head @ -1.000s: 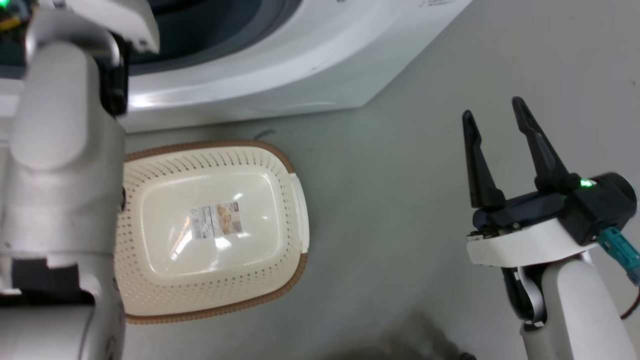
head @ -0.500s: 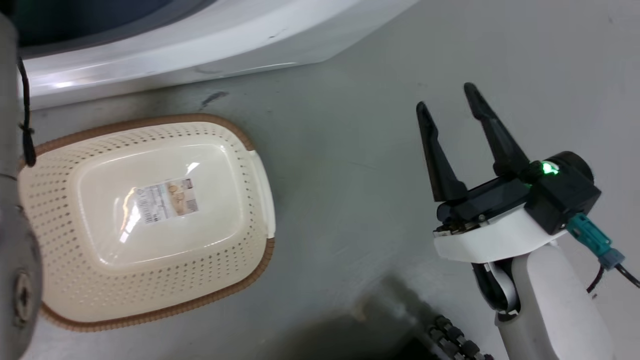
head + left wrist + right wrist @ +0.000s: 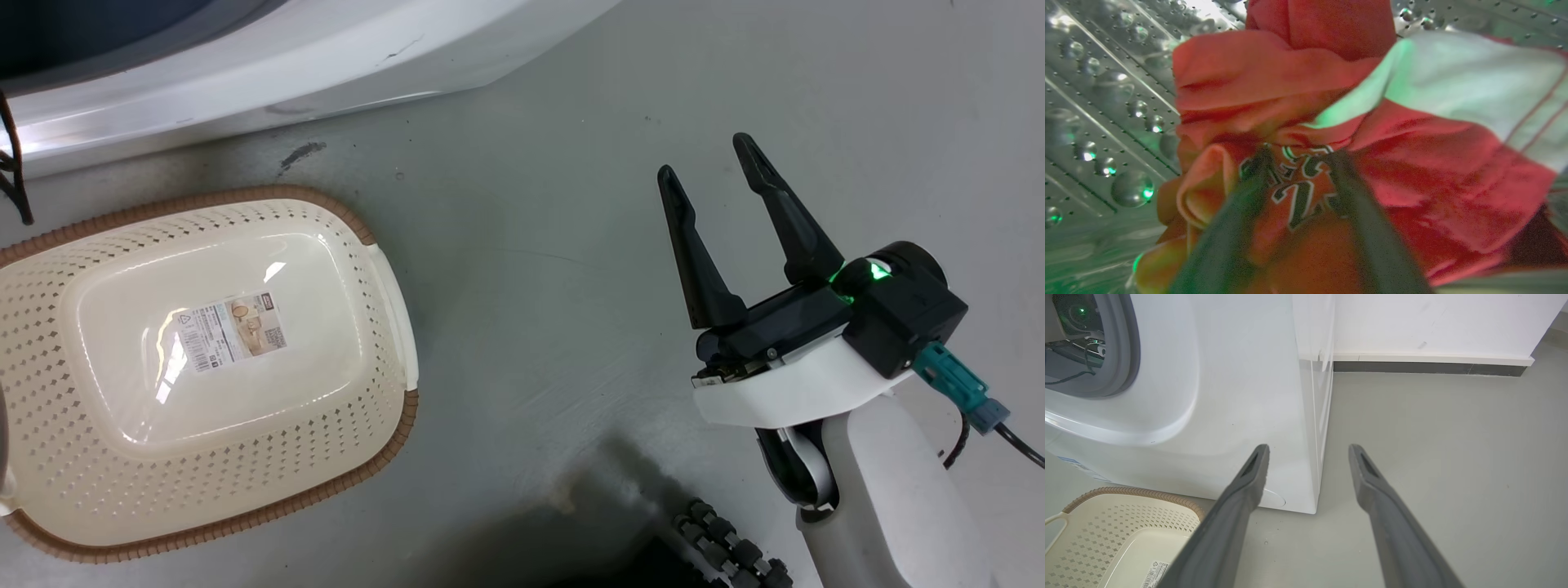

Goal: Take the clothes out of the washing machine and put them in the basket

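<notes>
Clothes (image 3: 1306, 73) in drum (image 3: 1106, 102) between left jaws, basket (image 3: 343, 433) on floor (image 3: 531, 204)

Basket (image 3: 326, 457) on floor (image 3: 531, 204) before washing machine (image 3: 326, 49), clothes (image 3: 1412, 163) in its drum (image 3: 1106, 102), right gripper (image 3: 702, 155) right of basket

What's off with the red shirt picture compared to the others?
Left wrist view: dim and grainy inside the drum, green glints on its bumps, the clothes and the left gripper blurred. Head view: bright, sharp, glare inside the basket. Right wrist view: evenly lit.
</notes>
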### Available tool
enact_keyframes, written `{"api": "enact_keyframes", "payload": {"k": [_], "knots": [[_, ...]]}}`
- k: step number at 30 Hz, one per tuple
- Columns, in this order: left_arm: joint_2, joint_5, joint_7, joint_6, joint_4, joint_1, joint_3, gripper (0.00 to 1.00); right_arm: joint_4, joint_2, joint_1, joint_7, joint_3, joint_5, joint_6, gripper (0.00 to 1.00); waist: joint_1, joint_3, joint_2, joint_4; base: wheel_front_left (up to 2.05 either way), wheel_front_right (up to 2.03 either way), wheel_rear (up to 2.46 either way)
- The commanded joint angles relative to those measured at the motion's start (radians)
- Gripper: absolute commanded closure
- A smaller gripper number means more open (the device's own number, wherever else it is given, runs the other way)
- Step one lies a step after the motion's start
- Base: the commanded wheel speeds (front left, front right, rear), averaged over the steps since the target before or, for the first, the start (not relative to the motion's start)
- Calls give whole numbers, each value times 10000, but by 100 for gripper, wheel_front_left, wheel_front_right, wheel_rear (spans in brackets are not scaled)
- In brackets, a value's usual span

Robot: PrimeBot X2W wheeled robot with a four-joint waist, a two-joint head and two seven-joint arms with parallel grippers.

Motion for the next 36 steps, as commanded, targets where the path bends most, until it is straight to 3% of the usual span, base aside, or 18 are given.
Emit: {"api": "enact_keyframes", "payload": {"k": [1, 7, 16, 24, 31, 36], "knots": [[87, -38, 69, 67, -60, 14, -8, 100, -26, 15, -143, -43, 7, 40, -7, 0, -1, -11, 0, -8, 0, 0, 0], [36, -249, -560, 358, -711, 437, 96, 100, 140, 14, -235, -43, -49, 57, -7, 0, -1, -234, 0, 107, 0, 0, 0], [-395, -563, -4361, 740, -1646, 1930, 169, 100, 514, 9, -41, -43, -261, -333, -7, 0, -1, -1512, 0, 776, 0, 0, 0], [-1071, -1140, -7121, 666, -1069, 3569, 334, 100, 983, 6, 584, -39, -548, -751, -7, 0, -1, -3300, 0, 1344, 0, 0, 0], [-1442, -1626, -7850, 488, -973, 5109, 543, 100, 1074, 8, 1415, 237, -862, -966, -7, 0, -1, -4866, 0, 1708, 0, 0, 0], [-1521, -1904, -7914, 320, -1752, 6186, 754, 100, 882, 8, 2025, 530, -1107, -1060, -7, 0, -1, -5739, 0, 1962, 0, 0, 0]]}}
